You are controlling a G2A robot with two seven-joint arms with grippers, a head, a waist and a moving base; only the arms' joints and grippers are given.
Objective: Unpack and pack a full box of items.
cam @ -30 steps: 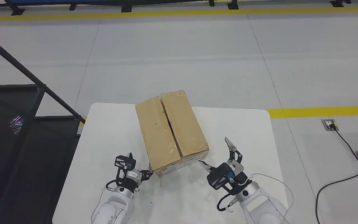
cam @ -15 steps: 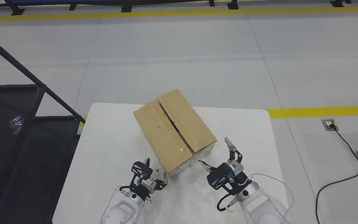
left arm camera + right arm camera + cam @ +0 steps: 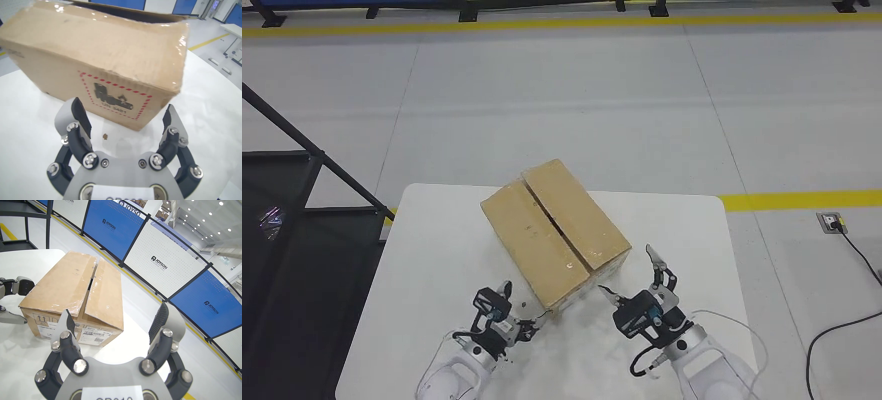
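Your left gripper (image 3: 122, 108) is spread wide and empty at the nearest corner of the cardboard box (image 3: 554, 232). Your right gripper (image 3: 114, 310), also spread and empty, faces its near end. The brown box sits angled on the white table (image 3: 442, 250) with its taped flaps down. The left wrist view shows a red dashed label, and the right wrist view shows shipping labels.

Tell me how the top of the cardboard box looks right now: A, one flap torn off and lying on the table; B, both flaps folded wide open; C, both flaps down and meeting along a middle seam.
C: the cardboard box has both flaps lying down flat, meeting along a seam that runs the length of its top, as the top view and the right wrist view show.
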